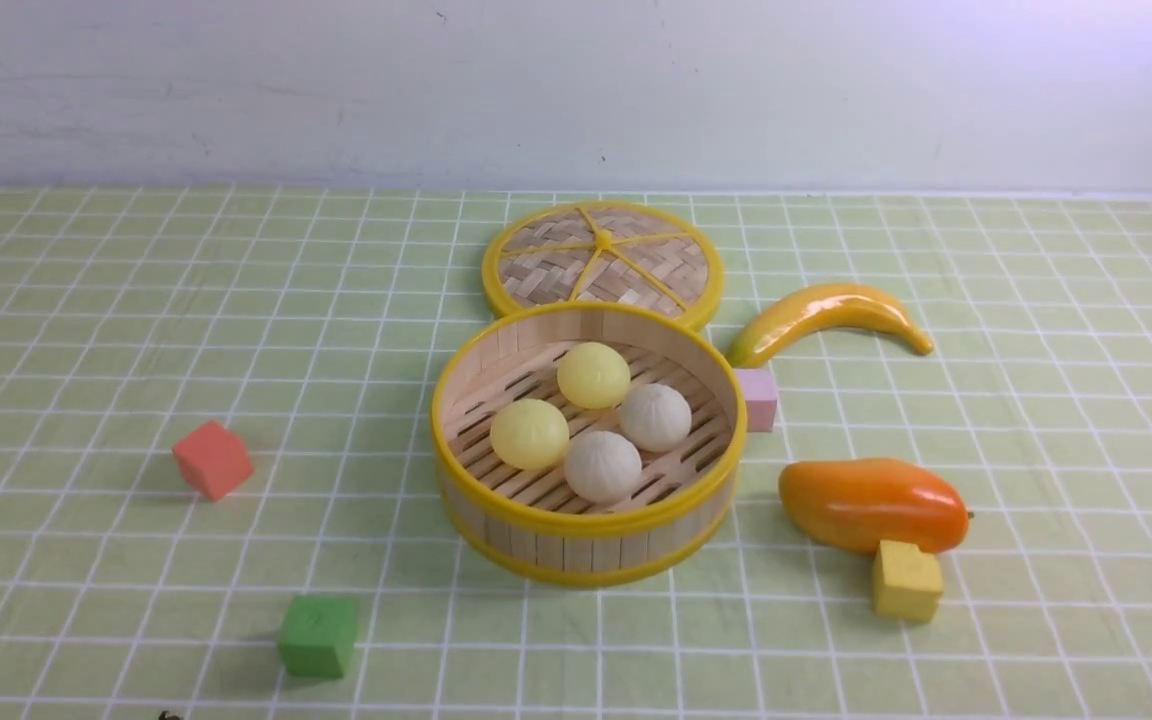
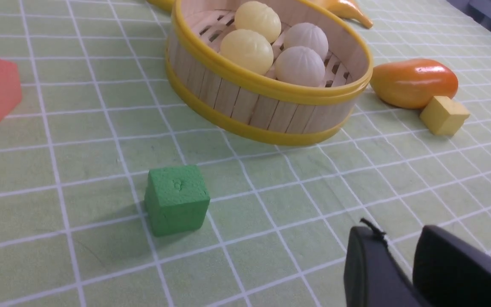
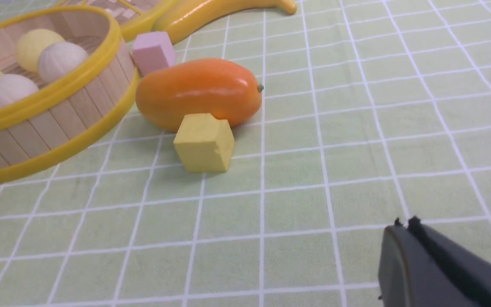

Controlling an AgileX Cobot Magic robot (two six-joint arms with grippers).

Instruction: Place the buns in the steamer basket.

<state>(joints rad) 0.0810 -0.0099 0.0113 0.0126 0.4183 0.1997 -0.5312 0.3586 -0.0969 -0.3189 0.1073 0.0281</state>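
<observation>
The steamer basket point(image 1: 576, 550) stands mid-table with four buns on its slatted floor: two pale yellow point(image 1: 593, 375) point(image 1: 529, 434) and two off-white point(image 1: 654, 417) point(image 1: 602, 466). The left wrist view shows the basket point(image 2: 245, 102) and buns point(image 2: 246, 51) too. My left gripper point(image 2: 401, 232) hangs low over bare cloth near the green cube, well short of the basket, empty, its fingers a narrow gap apart. My right gripper point(image 3: 404, 224) is shut and empty over bare cloth, apart from the yellow cube and the basket point(image 3: 58, 115).
The flat woven lid point(image 1: 603, 262) lies behind the basket. A banana point(image 1: 826, 315), pink cube point(image 1: 758, 398), mango point(image 1: 871, 503) and yellow cube point(image 1: 906, 580) lie right of it. A red cube point(image 1: 212, 459) and green cube point(image 1: 318, 635) lie to the left.
</observation>
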